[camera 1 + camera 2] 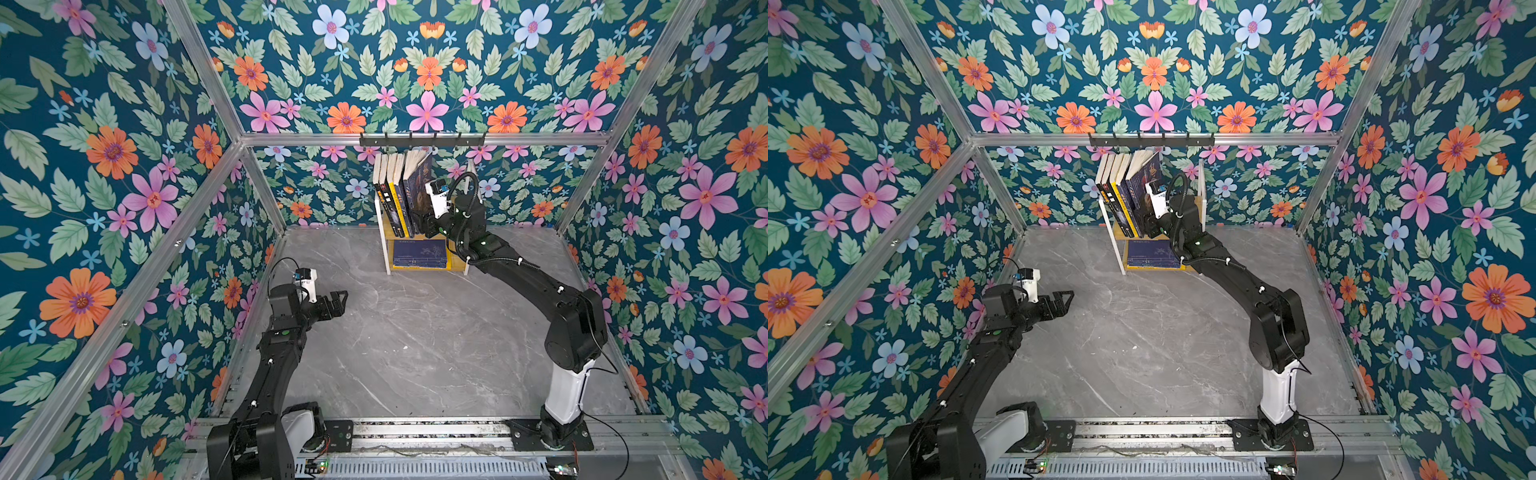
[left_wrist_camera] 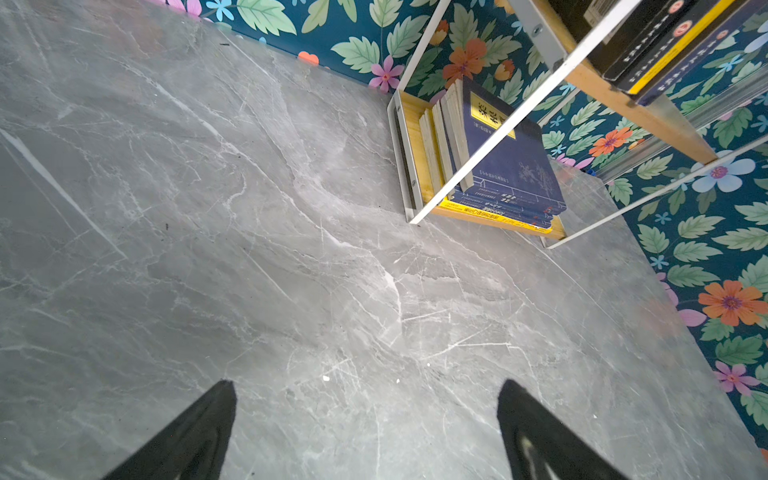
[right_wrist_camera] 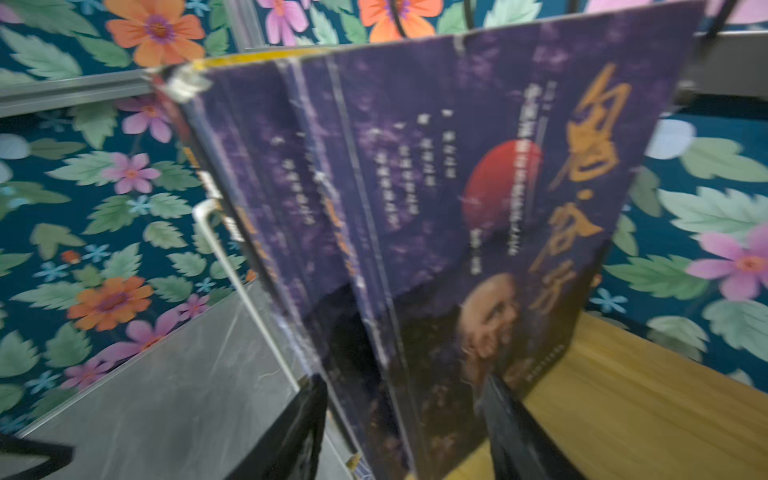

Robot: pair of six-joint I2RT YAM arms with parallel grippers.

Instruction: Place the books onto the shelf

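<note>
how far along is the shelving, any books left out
Nearly done. Done: an upright row on the upper tier of the shelf, a flat stack on the lower. In hand: the right gripper straddles the purple portrait books; grip unclear. To do: no book shows on the table; the left gripper hangs open.

Shelf (image 3: 644,395): thin white frame, light yellowish wood boards.
Upper-tier books (image 3: 478,208): mottled purple-blue covers, gold-orange brush lettering, red disc; black and yellow spines at shelf's left end.
Lower-tier books (image 2: 515,166): navy covers, yellow label; yellow edge beneath.
Hook rail (image 1: 422,140) above shelf: black.
Surface (image 1: 415,340) before shelf: grey marble, pale veins.
Walls (image 1: 124,166) around shelf: dark teal, green leaves, orange, pink, pale-blue flowers.
Arms (image 1: 540,286): black, white sections.
</note>
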